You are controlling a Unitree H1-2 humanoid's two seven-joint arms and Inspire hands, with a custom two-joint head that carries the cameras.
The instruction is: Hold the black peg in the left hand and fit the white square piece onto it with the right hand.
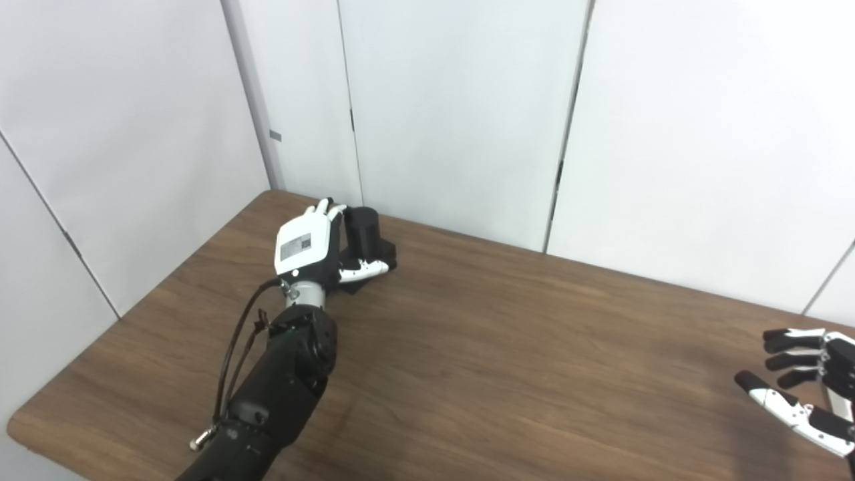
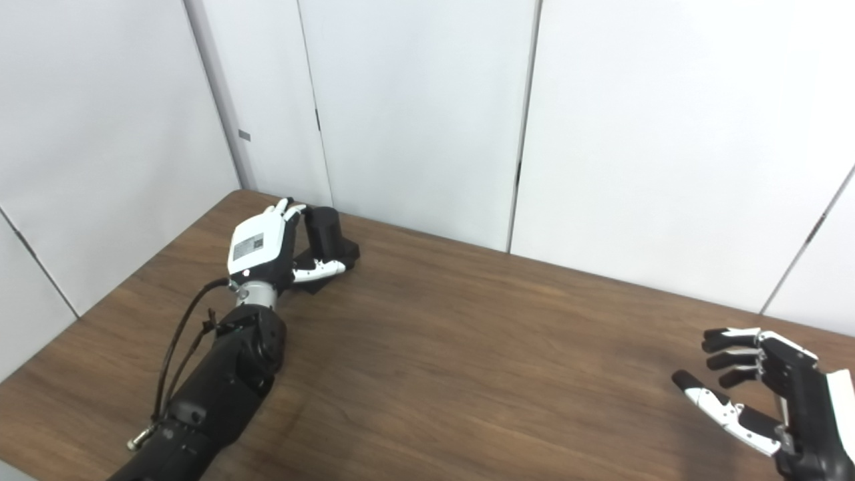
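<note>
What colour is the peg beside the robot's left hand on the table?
The peg is black, seen best in the left eye view.

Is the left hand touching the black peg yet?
Touching. In the right eye view the left hand is open beside the black peg, fingers to its left and thumb lying across its base.

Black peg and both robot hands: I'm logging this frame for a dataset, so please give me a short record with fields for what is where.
surface: brown wood-grain table
black peg: black cylindrical peg on a black base, standing at the far left corner of the table
left robot hand: open beside the peg, fingers to its left, thumb in front on the base
right robot hand: open, holding nothing, at the right edge above the table
white square piece: not visible in either view
backdrop: white wall panels
</note>
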